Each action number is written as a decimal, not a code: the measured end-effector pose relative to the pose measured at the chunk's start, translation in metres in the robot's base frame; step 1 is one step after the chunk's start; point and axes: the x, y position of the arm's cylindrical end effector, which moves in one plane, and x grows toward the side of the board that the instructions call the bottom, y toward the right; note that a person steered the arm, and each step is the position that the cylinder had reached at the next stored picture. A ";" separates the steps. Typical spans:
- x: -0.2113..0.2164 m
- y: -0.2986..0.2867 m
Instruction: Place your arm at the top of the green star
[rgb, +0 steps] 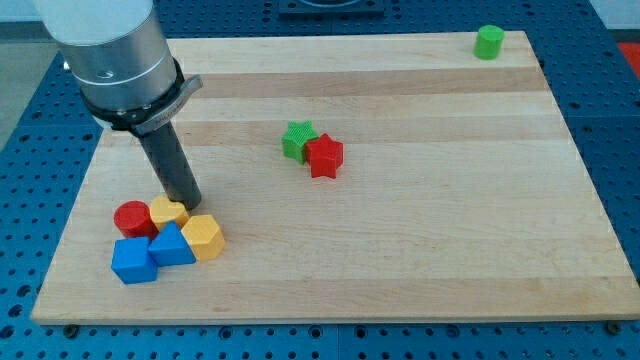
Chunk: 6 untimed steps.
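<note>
The green star (298, 139) lies near the board's middle, a little toward the view's top. A red star (325, 156) touches it on its lower right. My tip (187, 203) is far to the view's left and lower down, right at the upper edge of a cluster of blocks. It stands just above a yellow block (167, 212) and next to a red cylinder (132, 218). The tip is well apart from the green star.
The cluster at the lower left also holds a yellow hexagonal block (203, 236), a blue triangular block (171, 246) and a blue cube (133, 260). A green cylinder (489, 42) stands near the board's top right corner. The wooden board (420, 250) lies on a blue perforated table.
</note>
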 end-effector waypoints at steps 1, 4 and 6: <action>-0.014 0.000; -0.129 0.040; -0.139 0.127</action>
